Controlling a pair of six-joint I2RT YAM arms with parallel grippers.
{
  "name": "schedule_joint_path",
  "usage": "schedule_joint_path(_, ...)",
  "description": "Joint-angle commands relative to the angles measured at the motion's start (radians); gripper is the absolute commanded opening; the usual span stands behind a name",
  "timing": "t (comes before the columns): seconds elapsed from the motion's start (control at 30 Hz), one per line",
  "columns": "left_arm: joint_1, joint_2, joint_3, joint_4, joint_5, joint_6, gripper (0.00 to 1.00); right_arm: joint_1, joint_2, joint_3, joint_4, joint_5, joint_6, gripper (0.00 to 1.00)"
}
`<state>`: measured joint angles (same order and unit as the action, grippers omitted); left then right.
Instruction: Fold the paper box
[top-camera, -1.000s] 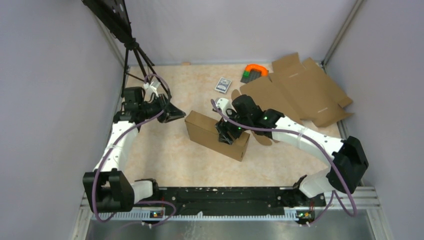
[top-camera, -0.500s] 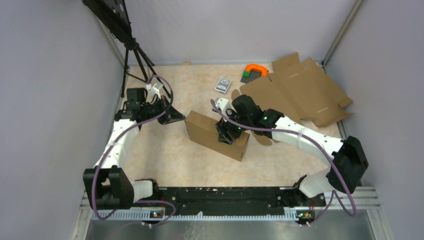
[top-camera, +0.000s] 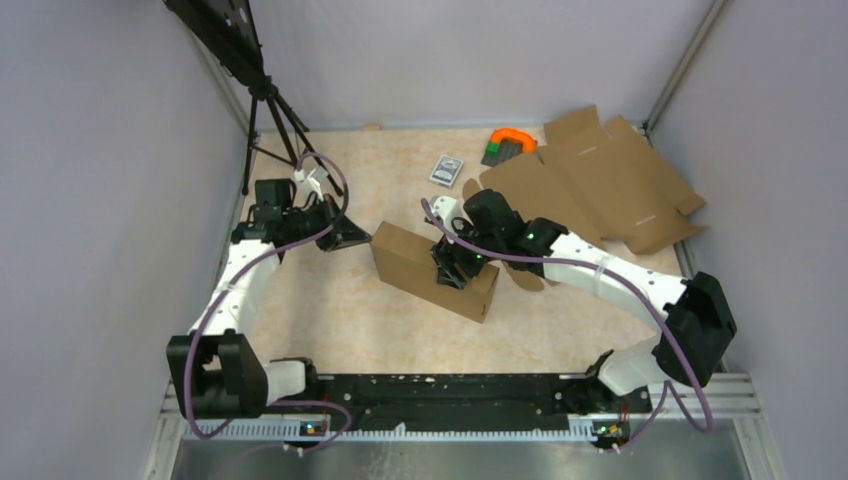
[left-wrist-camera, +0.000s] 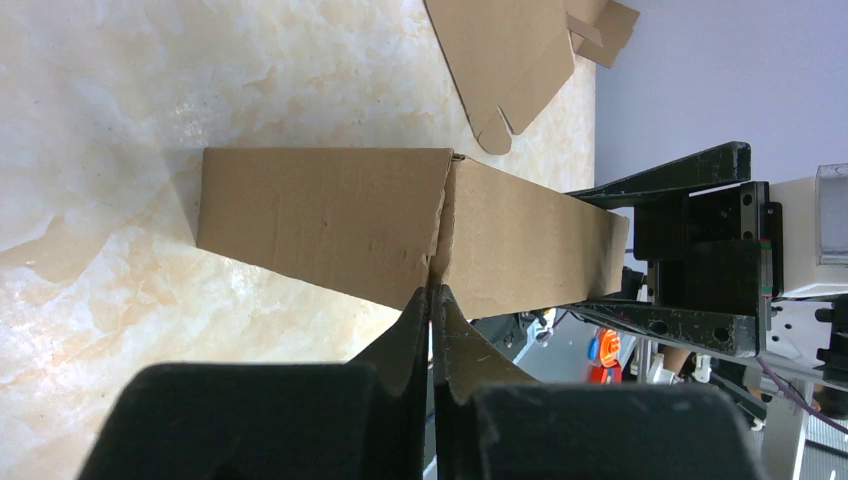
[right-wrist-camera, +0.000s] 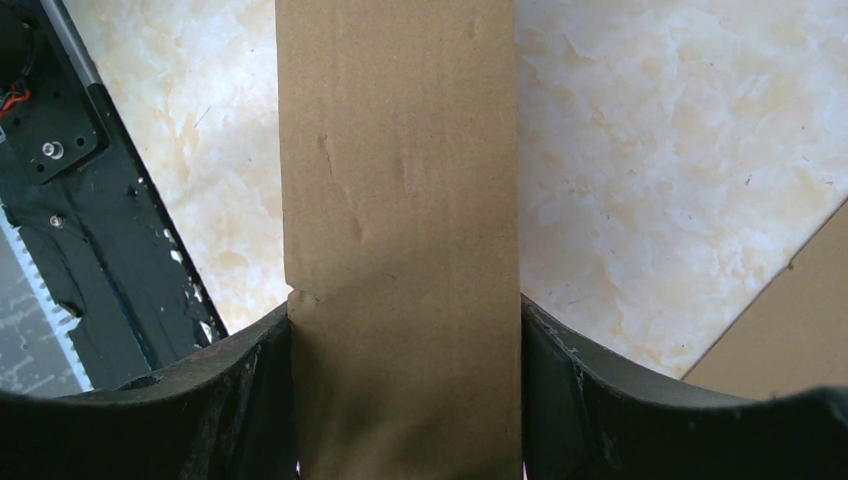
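At the far left a black tripod (top-camera: 272, 105) stands by the back corner of the tabletop (top-camera: 330, 320). The left pincer (top-camera: 362, 238) is clenched, its 2 fingers (left-wrist-camera: 410, 330) pressed together with nothing between them, their tips right at the left-end corner of the paper box (top-camera: 425, 262), seemingly touching it. The closed box lies diagonally near the middle of the tabletop. The right pincer (top-camera: 455, 270) straddles its right half from above, grasping it across the narrow width, 1 finger against each long side. Behind lie a small grey card pack (top-camera: 447, 169) and an orange-and-dark object (top-camera: 510, 143). At the far right a flat cardboard blank (top-camera: 600, 185) lies spread out
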<state>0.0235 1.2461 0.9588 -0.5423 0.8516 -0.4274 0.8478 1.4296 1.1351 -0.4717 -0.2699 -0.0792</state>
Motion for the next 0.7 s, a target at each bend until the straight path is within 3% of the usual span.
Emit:
schedule_joint_path(0.0, -0.005, 0.028, -0.087, -0.062, -0.127, 0.062, 0.00, -0.001, 0.036, 0.007, -0.074, -0.029, 0.004, 0.43)
schedule_joint_path(0.23, -0.005, -0.006, -0.056, -0.093, -0.178, 0.071, 0.01, -0.002, 0.038, 0.011, -0.075, -0.031, 0.004, 0.43)
schedule_joint_path(0.27, -0.005, -0.016, -0.038, -0.104, -0.170, 0.070, 0.07, -0.002, 0.038, 0.012, -0.076, -0.031, 0.004, 0.43)
schedule_joint_path(0.37, -0.005, -0.052, 0.044, -0.135, -0.153, 0.061, 0.13, -0.001, 0.038, 0.012, -0.075, -0.029, 0.004, 0.44)
schedule_joint_path(0.5, -0.007, -0.081, 0.147, -0.155, -0.127, 0.034, 0.24, -0.002, 0.035, 0.022, -0.078, -0.022, 0.006, 0.54)
schedule_joint_path(0.67, -0.067, -0.087, 0.224, -0.162, -0.159, 0.002, 0.27, -0.003, 0.029, 0.054, -0.095, 0.007, 0.013, 0.64)
